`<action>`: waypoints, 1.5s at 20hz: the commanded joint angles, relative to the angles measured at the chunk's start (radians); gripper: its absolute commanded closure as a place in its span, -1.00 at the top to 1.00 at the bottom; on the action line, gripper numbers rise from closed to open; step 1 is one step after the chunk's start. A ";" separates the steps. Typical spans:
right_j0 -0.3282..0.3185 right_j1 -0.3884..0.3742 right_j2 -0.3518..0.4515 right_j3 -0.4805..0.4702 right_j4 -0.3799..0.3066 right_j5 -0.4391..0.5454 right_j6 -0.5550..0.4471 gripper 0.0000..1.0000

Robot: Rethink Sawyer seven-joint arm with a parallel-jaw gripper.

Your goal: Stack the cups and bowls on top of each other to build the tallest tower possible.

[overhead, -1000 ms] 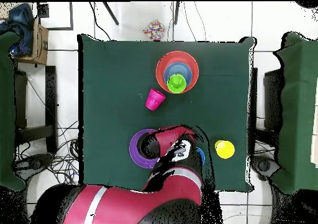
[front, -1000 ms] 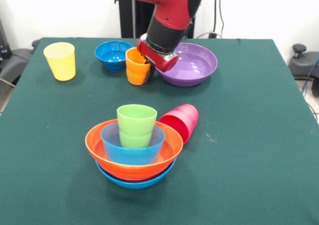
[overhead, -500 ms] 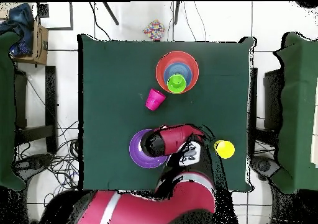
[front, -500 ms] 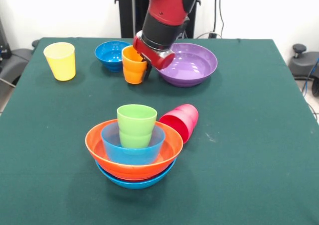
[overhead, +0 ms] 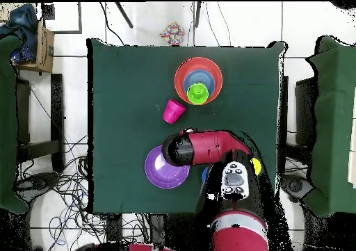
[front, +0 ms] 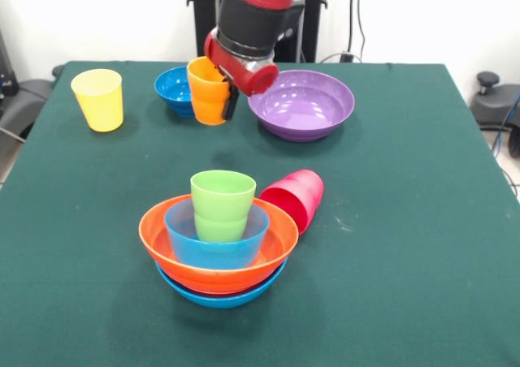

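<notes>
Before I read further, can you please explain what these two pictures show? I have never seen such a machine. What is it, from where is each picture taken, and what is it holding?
The red and black machine is a robot arm standing at a green table. One picture is taken from across the table, facing the robot. The other looks straight down from above, with the robot's base at the bottom.

At the arm's end is a gripper, a small clamp. It is shut on the orange cup.

On the table stand a yellow cup, a dark-blue bowl and a purple bowl. Nearer the front camera is the tower: a light-blue bowl at the base, an orange bowl in it, a smaller light-blue bowl, then a green cup. A pink cup lies on its side beside the tower.
</notes>
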 commanded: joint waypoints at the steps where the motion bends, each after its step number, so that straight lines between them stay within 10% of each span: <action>1: -0.038 -0.072 0.192 -0.044 0.043 0.119 -0.182 -1.00; 11: -0.041 -0.090 0.234 -0.106 0.087 0.163 -0.136 -1.00; 30: -0.057 -0.084 0.290 -0.366 0.109 0.534 -0.232 -1.00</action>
